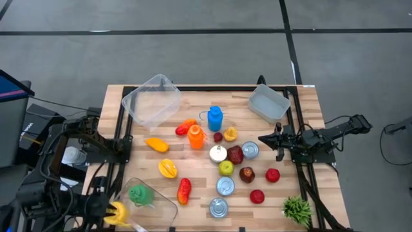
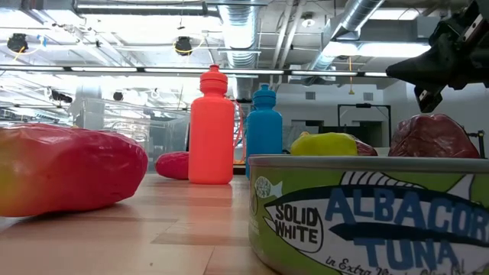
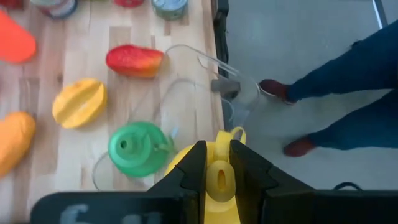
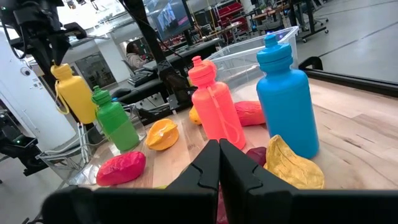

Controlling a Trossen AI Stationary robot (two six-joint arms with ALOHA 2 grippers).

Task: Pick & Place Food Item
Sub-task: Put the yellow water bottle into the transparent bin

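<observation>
we are seeing the yellow bottle [image 3: 219, 180] lifted over the clear tray [image 1: 168, 211] at the table's near left corner, the left gripper [image 3: 217, 163] pinching its cap, beside the green bottle [image 1: 140, 194]. the right gripper [image 1: 263, 138], fingers pressed together, is hovering near the cans [image 1: 250, 150].

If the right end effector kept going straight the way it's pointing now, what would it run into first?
Probably the dark red fruit beside the silver can. The right end effector, fingers closed, points left across the table at that cluster; depth is unclear, so it might pass above it.
</observation>
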